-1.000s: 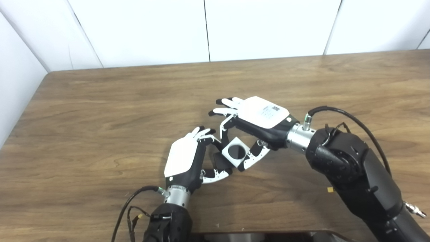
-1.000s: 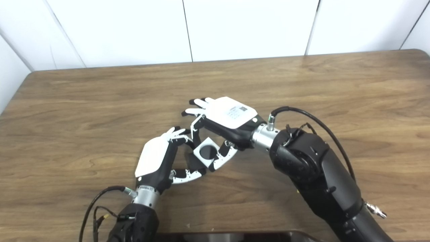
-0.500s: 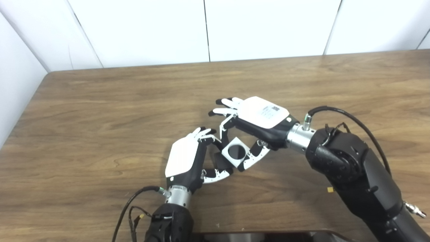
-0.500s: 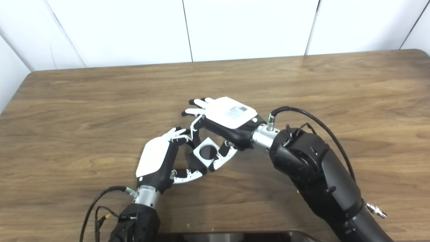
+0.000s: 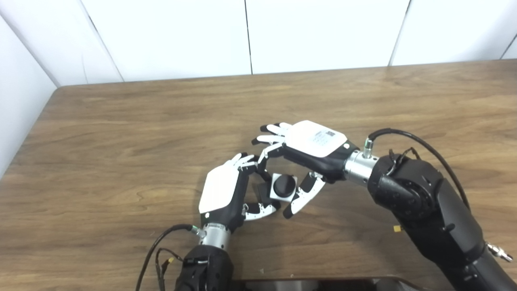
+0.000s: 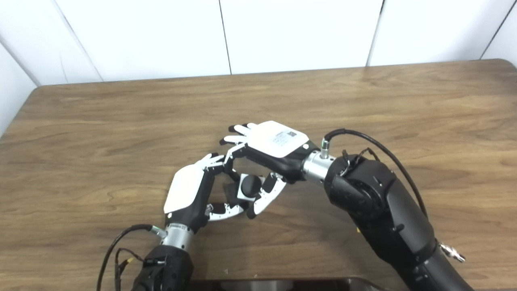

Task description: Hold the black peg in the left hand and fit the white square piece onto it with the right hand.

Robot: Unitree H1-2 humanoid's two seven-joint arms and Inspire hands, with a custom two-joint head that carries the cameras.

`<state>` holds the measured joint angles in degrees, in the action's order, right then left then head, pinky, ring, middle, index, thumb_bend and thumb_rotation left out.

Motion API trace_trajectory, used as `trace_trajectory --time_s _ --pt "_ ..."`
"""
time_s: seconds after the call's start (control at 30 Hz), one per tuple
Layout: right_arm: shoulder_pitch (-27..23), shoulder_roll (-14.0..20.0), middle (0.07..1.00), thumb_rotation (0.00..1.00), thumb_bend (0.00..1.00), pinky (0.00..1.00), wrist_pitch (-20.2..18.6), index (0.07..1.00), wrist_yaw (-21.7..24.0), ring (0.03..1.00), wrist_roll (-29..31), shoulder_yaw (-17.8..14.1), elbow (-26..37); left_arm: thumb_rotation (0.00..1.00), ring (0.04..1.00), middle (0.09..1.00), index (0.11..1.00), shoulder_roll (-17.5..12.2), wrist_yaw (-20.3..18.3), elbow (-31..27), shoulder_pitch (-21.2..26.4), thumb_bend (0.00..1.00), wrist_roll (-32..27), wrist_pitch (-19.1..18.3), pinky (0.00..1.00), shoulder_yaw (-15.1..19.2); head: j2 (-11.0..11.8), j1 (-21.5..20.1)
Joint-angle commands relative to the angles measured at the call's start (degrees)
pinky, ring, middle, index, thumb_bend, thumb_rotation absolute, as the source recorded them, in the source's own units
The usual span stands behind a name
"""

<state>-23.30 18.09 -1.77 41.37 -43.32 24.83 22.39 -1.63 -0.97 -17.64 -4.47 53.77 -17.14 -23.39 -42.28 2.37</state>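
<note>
My left hand (image 5: pixel 221 190) is shut on the black peg (image 5: pixel 261 190) and holds it just above the table. The white square piece (image 5: pixel 278 194) sits on the peg, and the peg's round black end (image 5: pixel 284 184) fills its hole. My right hand (image 5: pixel 313 141) hovers over and to the right of the piece. Its fingers (image 5: pixel 267 150) are spread and lifted off the piece, and its thumb points down beside the piece's right edge. The same shows in the right eye view, with the piece (image 6: pixel 243 194) between both hands.
The wooden table (image 5: pixel 121 133) stretches to white wall panels at the back. A dark edge (image 5: pixel 323 283) shows at the bottom of the view. Cables hang from both wrists.
The white square piece has gone down onto the peg, whose end now fills the hole. My right hand's fingers have spread and let go of the piece. My left hand has held still.
</note>
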Motion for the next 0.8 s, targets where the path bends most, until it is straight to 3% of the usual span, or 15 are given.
trace_trajectory --time_s 0.0,0.77 --pt "-2.2 -0.1 0.936 0.39 1.00 1.00 -0.3 0.688 -0.3 1.000 0.0 -0.7 2.1 0.08 0.916 0.833 0.489 0.6 0.0 0.0 -0.2 0.50 0.6 0.5 0.90 -0.4 0.0 0.0" --pt "-1.6 -0.1 0.939 0.38 1.00 1.00 -0.4 0.682 -0.8 1.000 0.1 -2.7 2.3 0.09 0.902 0.824 0.492 -0.5 -1.1 -0.3 0.1 0.50 0.9 0.1 0.90 0.0 0.0 -0.2"
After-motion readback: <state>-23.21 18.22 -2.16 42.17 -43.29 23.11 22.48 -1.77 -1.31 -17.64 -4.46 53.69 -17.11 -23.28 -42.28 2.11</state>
